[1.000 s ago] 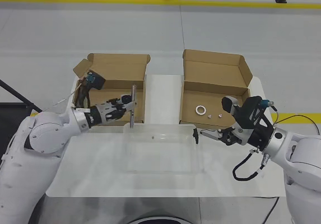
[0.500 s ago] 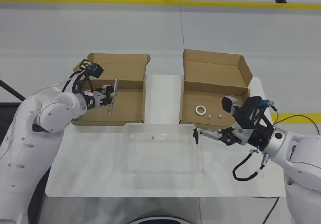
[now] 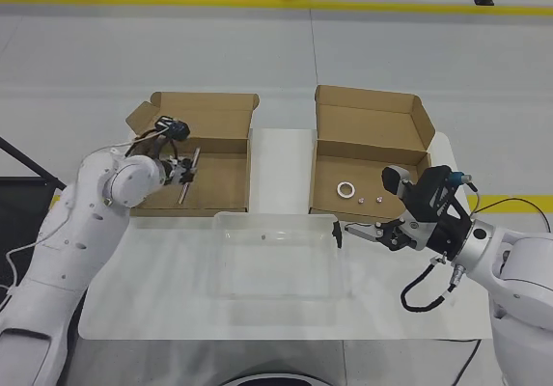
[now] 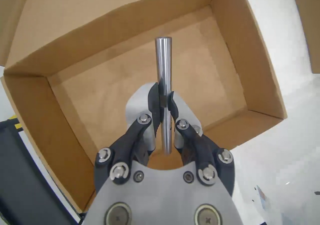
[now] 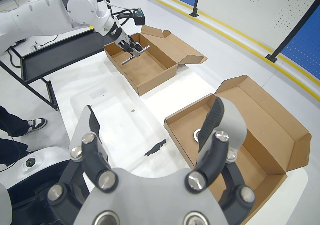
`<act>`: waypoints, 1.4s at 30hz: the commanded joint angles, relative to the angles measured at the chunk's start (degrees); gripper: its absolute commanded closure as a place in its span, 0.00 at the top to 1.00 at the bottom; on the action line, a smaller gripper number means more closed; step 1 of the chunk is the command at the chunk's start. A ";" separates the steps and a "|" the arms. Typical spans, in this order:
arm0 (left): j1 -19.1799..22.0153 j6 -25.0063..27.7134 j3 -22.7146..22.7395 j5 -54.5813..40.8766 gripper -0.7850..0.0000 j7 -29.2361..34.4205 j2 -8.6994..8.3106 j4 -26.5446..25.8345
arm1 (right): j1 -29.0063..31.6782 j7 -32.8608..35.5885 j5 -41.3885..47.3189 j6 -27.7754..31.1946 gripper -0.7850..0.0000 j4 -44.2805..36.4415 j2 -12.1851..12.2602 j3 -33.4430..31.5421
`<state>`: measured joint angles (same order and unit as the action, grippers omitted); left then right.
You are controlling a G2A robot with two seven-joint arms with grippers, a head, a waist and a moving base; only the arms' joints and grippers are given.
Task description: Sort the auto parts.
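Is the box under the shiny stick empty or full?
Empty: only bare cardboard floor shows in the box beneath the held rod.

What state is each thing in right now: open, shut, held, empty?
Left brown cardboard box: open, empty.
Shiny metal rod: held above the left box.
Left gripper: shut on the rod.
Right brown cardboard box: open, holding white ring.
Clear plastic tray: almost empty.
Right gripper: open, empty.
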<state>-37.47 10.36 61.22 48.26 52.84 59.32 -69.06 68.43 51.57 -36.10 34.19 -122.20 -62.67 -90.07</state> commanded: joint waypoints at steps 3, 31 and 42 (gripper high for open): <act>2.41 1.52 -3.81 1.87 0.00 -1.11 1.18 4.03 | 0.01 0.00 0.01 0.01 1.00 0.00 0.00 -0.01; 1.56 5.60 2.06 -8.16 1.00 -3.63 1.45 3.78 | 0.21 -0.57 -0.20 -0.46 1.00 0.08 0.00 -0.10; -19.58 0.16 20.14 -11.01 1.00 -7.28 -2.67 -26.60 | 3.13 -12.19 -19.09 -3.30 1.00 -1.61 0.62 -5.00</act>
<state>-53.63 11.85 79.09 36.94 46.41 56.97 -91.18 71.16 40.60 -53.63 31.14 -124.10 -62.11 -94.52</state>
